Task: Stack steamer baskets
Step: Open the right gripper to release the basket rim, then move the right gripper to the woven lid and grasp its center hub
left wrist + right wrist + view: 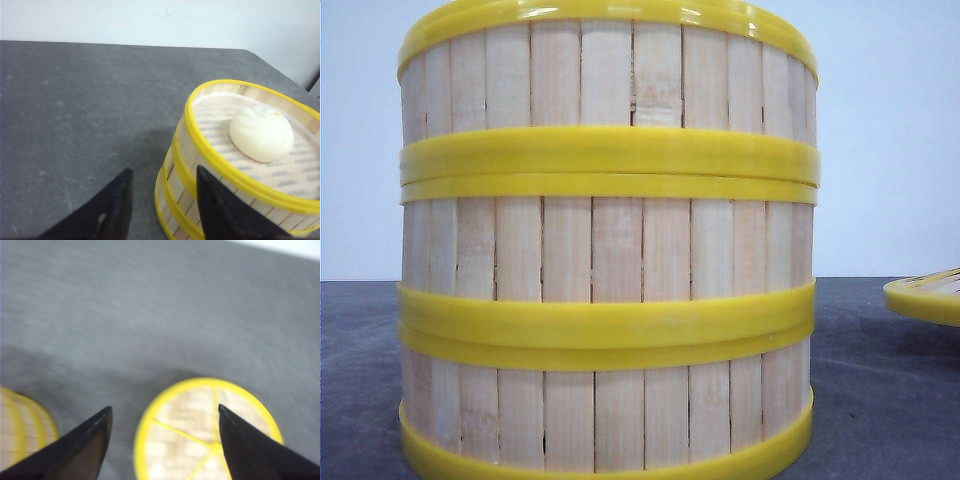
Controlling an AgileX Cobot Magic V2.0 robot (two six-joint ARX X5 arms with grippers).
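Dark grey surface (880,400) carries our three stacked steamer baskets (607,250), filling the front frame. Left wrist view: left gripper (162,200), jaws spread, empty, beside the stack holding a bun (261,132). Right wrist view: right gripper (164,440), jaws wide, empty, above the lid (207,432); we'd descend off-centre.

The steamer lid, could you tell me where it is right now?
The lid lies flat on the table to the right of the stacked steamer baskets, apart from them; the right gripper hovers open above it.
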